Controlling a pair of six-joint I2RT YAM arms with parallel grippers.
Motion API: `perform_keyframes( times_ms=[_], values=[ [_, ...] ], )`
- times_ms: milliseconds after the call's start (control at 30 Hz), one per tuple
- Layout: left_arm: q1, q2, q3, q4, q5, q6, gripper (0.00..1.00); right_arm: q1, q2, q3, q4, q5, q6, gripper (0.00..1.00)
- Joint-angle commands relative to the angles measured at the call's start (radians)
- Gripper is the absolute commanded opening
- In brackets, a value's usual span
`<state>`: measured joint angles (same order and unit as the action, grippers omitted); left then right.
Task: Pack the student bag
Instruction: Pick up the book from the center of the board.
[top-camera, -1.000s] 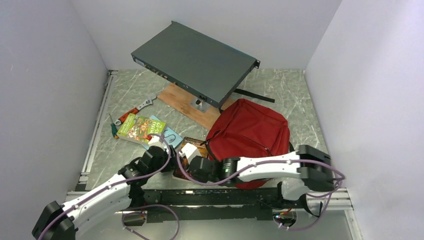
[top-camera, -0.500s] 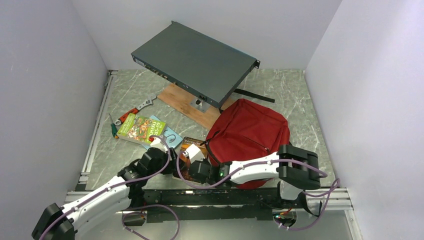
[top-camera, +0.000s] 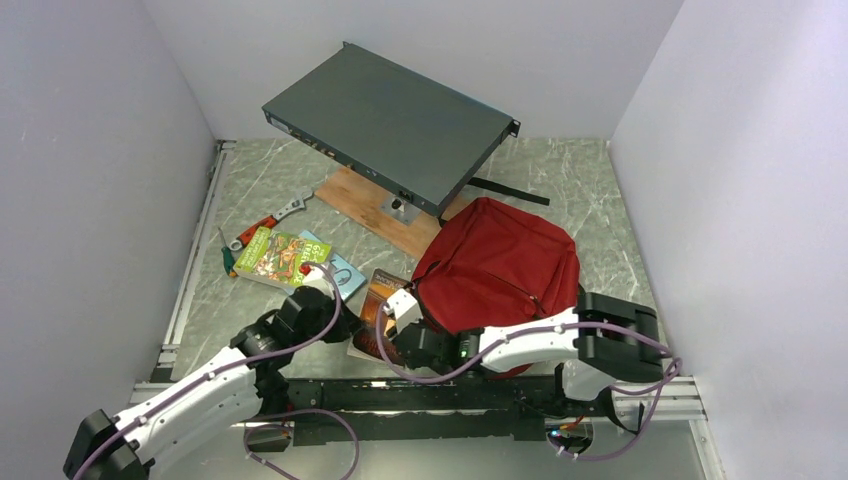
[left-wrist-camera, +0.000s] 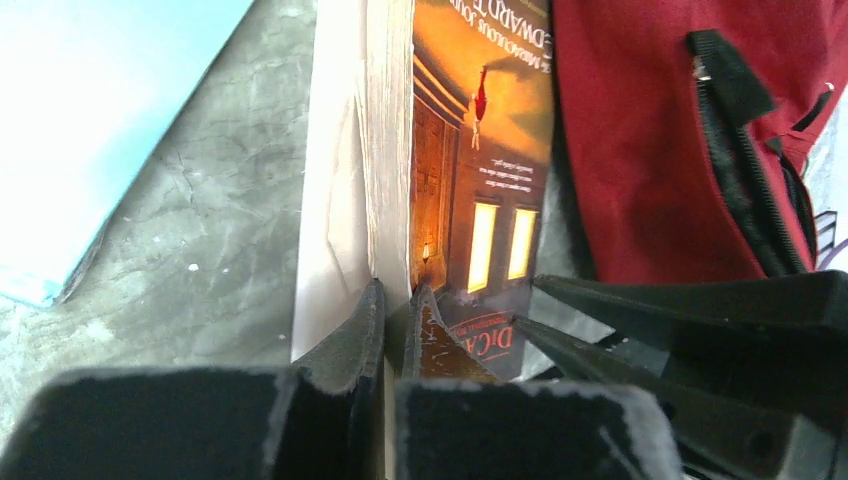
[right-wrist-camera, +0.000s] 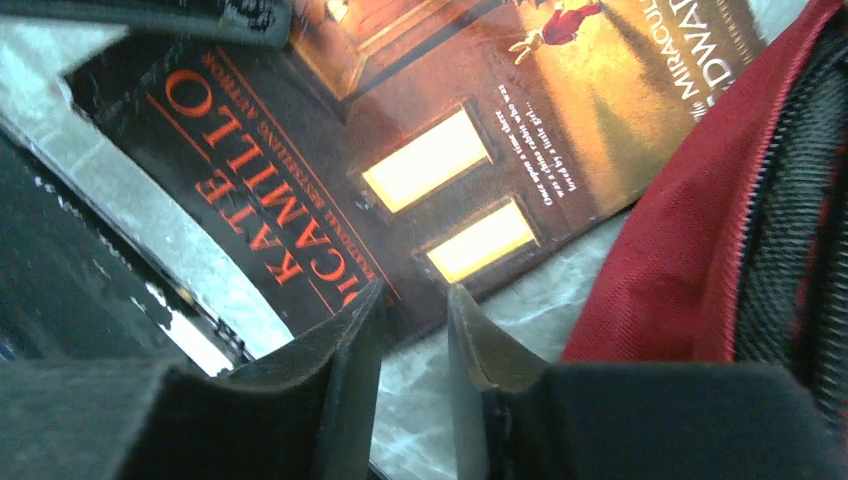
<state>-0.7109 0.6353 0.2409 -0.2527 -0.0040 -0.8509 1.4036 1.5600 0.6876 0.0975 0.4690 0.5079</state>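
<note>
Left gripper (left-wrist-camera: 397, 295): near edge, about 7 o'clock. Its jaws are clenched on the long edge of the paperback (right-wrist-camera: 400, 150), with the cover and page block pinched between the tips.
Right gripper (right-wrist-camera: 410, 300): near edge, about 6 o'clock. The jaws stand a narrow slit apart at the paperback's near corner, and marble shows through the slit. I cannot tell whether they hold anything.
Paperback: orange and black cover, held by the left gripper. It is just beside the bag, on the bag's 8 o'clock side.
Step in hand: judged to be getting the paperback up off the table (top-camera: 580, 200) so it can go into the bag.
Next move calls for: a firm hold on the book and a clear mouth on the bag. One arm will likely have to part the fabric while the other feeds the book in spine or edge first.
Student bag (top-camera: 500, 265): at about 4 o'clock of the table's middle, lying flat and slumped. It is red soft cloth with black zip lines across it, and a black strap (top-camera: 510, 190) trails from it toward 12 o'clock. No gaping opening shows, and whether the zip is undone is unclear.
Green book (top-camera: 280, 255): at 9 o'clock, well apart from the bag.
Metal box (top-camera: 390, 125): at 12 o'clock, dark grey, farthest back.
</note>
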Motion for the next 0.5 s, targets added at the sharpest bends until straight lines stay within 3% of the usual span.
perform_keyframes(
  times_ms=[0, 100, 233, 300, 467],
  values=[
    [-0.003, -0.02, 0.104, -0.068, 0.007, 0.028, 0.0, 0.027, -0.114, -0.038, 0.018, -0.047, -0.138, 0.43],
    [-0.004, -0.026, 0.153, -0.115, 0.006, 0.026, 0.0, 0.058, -0.171, -0.055, 0.049, -0.069, -0.218, 0.61],
    [-0.004, -0.051, 0.21, -0.165, 0.007, 0.036, 0.0, 0.015, -0.331, -0.103, 0.061, -0.123, -0.058, 0.82],
    [-0.003, -0.072, 0.226, -0.171, 0.007, 0.028, 0.0, -0.028, -0.372, -0.108, 0.053, -0.196, 0.047, 0.86],
    [-0.003, -0.114, 0.274, -0.174, 0.007, 0.003, 0.0, -0.061, -0.376, -0.082, -0.019, -0.194, 0.315, 0.88]
  ],
)
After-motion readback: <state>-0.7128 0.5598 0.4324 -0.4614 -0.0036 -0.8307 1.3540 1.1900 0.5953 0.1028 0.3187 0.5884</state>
